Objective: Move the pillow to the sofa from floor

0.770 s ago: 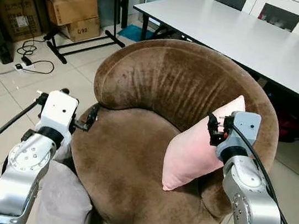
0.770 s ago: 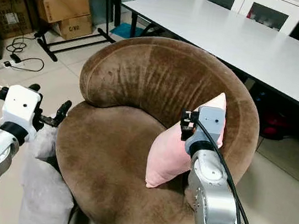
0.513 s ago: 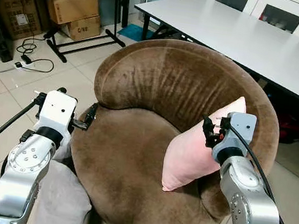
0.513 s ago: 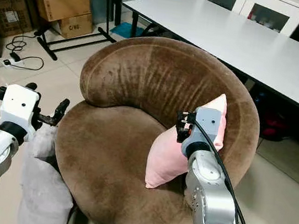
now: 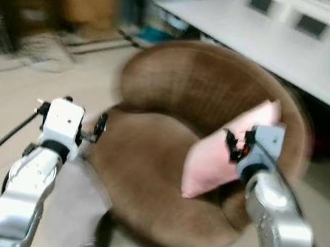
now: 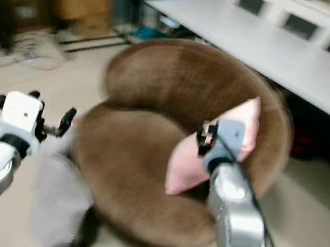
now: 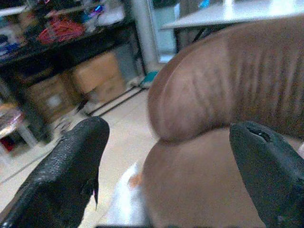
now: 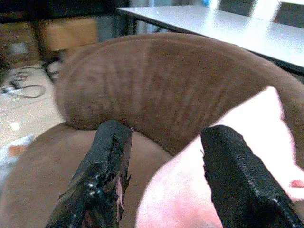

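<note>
The pink pillow [image 5: 218, 158] stands tilted on the seat of the round brown sofa [image 5: 175, 94], leaning against its right backrest. My right gripper [image 5: 231, 144] hovers at the pillow's upper right side, open, with nothing between its fingers [image 8: 102, 175]. The right wrist view has the pillow [image 8: 199, 190] just below and beside the far finger. My left gripper [image 5: 98, 127] is open at the sofa's left rim, and the left wrist view looks past its fingers [image 7: 71, 161] at the sofa back [image 7: 213, 90]. The head views are blurred.
A grey cushion or cloth [image 5: 77, 203] lies on the tiled floor beside the sofa's left front. A long white table [image 5: 298, 53] runs behind the sofa on the right. Cardboard boxes [image 5: 90, 2] and a dark rack stand at the back left.
The whole picture has blurred and shifted a little, so the camera is moving. The right gripper drew slightly away from the pillow's top. The pillow stays leaning on the sofa.
</note>
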`<state>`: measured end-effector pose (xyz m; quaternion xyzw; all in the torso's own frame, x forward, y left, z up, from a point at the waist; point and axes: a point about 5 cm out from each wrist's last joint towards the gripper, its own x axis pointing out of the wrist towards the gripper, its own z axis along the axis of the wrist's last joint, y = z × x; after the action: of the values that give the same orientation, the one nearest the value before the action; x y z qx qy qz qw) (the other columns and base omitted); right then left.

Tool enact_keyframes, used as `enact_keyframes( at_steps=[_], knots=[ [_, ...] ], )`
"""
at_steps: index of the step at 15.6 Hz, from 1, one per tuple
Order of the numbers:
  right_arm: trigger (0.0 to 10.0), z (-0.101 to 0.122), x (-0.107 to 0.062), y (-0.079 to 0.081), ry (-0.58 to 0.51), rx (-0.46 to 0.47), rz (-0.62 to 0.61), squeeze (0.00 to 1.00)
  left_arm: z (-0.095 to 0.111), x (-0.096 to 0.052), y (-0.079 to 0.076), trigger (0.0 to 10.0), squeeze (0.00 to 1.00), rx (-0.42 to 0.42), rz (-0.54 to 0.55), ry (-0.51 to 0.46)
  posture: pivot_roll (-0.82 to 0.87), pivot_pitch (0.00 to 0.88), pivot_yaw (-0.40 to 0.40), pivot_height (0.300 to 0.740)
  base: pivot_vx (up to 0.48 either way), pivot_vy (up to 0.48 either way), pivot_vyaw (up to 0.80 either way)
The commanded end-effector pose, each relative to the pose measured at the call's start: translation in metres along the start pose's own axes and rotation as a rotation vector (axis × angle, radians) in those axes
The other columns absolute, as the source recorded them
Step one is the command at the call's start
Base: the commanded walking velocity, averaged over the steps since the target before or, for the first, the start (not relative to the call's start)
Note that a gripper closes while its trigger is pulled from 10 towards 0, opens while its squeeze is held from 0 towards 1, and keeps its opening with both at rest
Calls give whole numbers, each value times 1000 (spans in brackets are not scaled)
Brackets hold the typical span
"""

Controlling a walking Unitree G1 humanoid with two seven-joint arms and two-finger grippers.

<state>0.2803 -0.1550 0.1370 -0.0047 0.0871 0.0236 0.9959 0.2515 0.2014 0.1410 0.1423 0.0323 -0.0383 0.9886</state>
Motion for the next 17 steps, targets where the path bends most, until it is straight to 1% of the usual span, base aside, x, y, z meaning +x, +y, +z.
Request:
enact_keyframes(
  at_steps=[1, 3, 4, 6, 8, 10, 16, 17],
  knots=[
    [10000, -4, -1, -2, 26, 3, -4, 0, 3, 1, -1, 10000, 0, 11, -2, -11, -33, 0, -54, 740, -281, 0, 0],
    [10000, -6, -1, -1, 32, 24, 5, 0, 3, 0, 0, 10000, 0, 13, -1, -13, -30, 0, -55, 740, -281, 0, 0],
    [10000, -6, -1, -1, 34, 19, 3, 0, 3, 0, 0, 10000, 0, 14, 0, -13, -30, 0, -55, 740, -262, 0, 0],
    [10000, -8, -2, -3, 46, 18, -5, 0, 3, 0, 1, 10000, 0, 14, 2, -12, -31, 0, -55, 740, 0, 0, 0],
    [10000, -7, -2, -2, 45, 30, 9, 0, 2, 0, 1, 10000, 0, 9, 8, -11, -29, 0, -58, 740, 0, 0, 0],
    [10000, -8, -1, 1, 49, 28, 23, 0, 2, 0, 2, 10000, 0, 6, 16, -8, -24, 0, -63, 740, 0, 411, 0],
    [10000, -9, -1, 4, 58, 21, 36, 0, 2, -1, 2, 10000, 0, 13, 20, 0, -20, 0, -70, 740, 0, 471, 0],
    [10000, -9, 0, 5, 61, 8, 51, 0, 2, -1, 2, 10000, 0, 17, 22, -1, -20, 0, -70, 740, 0, 0, 0]
  ],
)
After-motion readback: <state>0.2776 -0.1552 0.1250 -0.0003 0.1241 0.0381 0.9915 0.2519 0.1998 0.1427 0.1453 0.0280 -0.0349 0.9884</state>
